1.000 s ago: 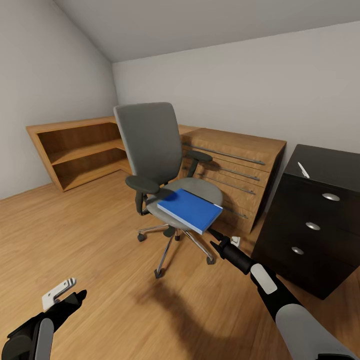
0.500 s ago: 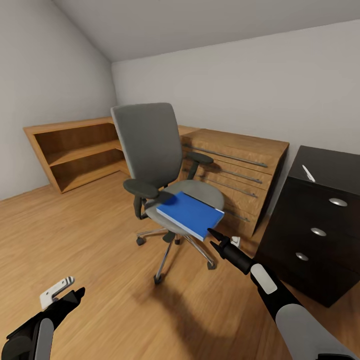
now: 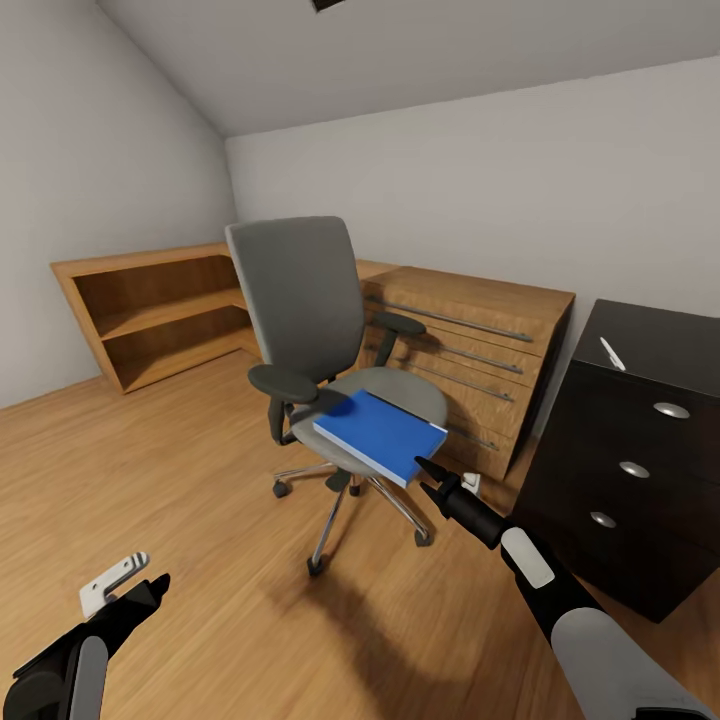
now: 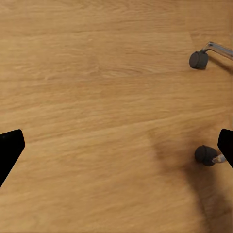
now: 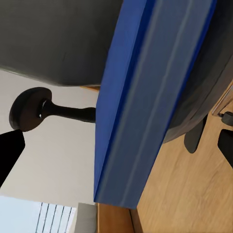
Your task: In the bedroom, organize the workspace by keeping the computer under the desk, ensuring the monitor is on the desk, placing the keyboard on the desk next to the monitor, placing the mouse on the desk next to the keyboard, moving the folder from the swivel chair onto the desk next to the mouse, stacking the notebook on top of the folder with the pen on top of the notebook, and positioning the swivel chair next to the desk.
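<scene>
Right, the folder (image 3: 380,433) lies flat on the seat of the swivel chair (image 3: 310,330), bright blue, one corner jutting out past the seat's front edge. No label or writing can be read on its cover. From the right wrist view the folder (image 5: 145,97) looms close, its blue edge crossing the frame with the chair's grey seat behind it and a black armrest off to one side.

The right pincer (image 3: 428,472) sits just beside that overhanging corner, not touching it, fingers apart and holding nothing: the wrist camera catches both black tips far out at the frame edges.

The left pincer (image 3: 150,592) hangs low over the wooden floor (image 3: 200,480), well away from the chair, fingers spread wide and empty. Its wrist view looks down on floorboards and two chair castors.

Behind the chair stands a light-wood cabinet (image 3: 480,340) with long metal handles, and a low open shelf (image 3: 150,310) runs along the wall. At the right stands the desk (image 3: 640,440), its black drawer unit with round silver knobs, and the pen (image 3: 611,353) lies white on that surface.
</scene>
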Available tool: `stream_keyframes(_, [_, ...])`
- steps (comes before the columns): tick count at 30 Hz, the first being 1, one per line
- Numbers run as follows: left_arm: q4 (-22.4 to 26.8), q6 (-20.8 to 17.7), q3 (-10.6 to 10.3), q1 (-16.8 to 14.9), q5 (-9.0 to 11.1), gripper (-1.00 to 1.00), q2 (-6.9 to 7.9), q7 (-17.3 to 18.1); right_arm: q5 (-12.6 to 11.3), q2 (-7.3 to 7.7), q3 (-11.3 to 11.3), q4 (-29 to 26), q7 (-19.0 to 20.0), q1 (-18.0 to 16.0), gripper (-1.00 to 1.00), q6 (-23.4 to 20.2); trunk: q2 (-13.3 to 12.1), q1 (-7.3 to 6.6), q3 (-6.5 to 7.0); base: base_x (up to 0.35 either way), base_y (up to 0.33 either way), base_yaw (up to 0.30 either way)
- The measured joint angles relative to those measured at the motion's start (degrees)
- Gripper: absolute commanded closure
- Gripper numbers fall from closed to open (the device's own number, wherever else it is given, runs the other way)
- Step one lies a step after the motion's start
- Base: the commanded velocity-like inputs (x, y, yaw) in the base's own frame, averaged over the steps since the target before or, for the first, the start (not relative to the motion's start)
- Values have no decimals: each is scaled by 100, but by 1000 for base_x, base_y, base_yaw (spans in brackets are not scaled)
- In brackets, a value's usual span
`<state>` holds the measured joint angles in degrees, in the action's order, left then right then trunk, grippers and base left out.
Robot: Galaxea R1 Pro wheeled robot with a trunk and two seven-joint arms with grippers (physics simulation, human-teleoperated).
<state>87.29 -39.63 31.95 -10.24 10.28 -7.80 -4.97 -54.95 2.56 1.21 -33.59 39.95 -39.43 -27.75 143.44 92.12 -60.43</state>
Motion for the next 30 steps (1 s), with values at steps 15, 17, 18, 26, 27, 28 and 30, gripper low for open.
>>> stream_keyframes(15, [0, 0, -1, 0, 0, -100, -4, -6, 0, 0, 0, 0, 0, 0, -100, 0, 0, 0, 0, 0, 0, 0])
stream_keyframes(17, [0, 0, -1, 0, 0, -100, -4, -1, 0, 0, 0, 0, -2, 0, -100, 0, 0, 0, 0, 0, 0, 0])
stream_keyframes(18, [0, 0, -1, 0, 0, -100, -5, 1, 2, 0, 0, 0, -1, 0, -100, 0, 0, 0, 0, 0, 0, 0])
stream_keyframes(26, [0, 0, -4, 0, 0, -100, -4, 16, 2, 0, 28, 0, -3, 0, -100, -1, 0, 0, 0, 0, 0, 0])
stream_keyframes(27, [0, 0, -5, 0, 0, -100, -3, 14, 2, 0, 29, 0, -2, 0, -100, -1, 0, 0, 0, 0, 0, 0])
stream_keyframes(28, [0, 0, -6, 0, 0, -100, -4, 13, 2, 0, 31, 0, -2, 0, -100, -1, 0, 0, 0, 0, 0, 0])
stream_keyframes(30, [0, 0, -7, 0, 0, -100, -4, 11, 2, 0, 36, 0, -1, 0, -100, -1, 0, 0, 0, 0, 0, 0])
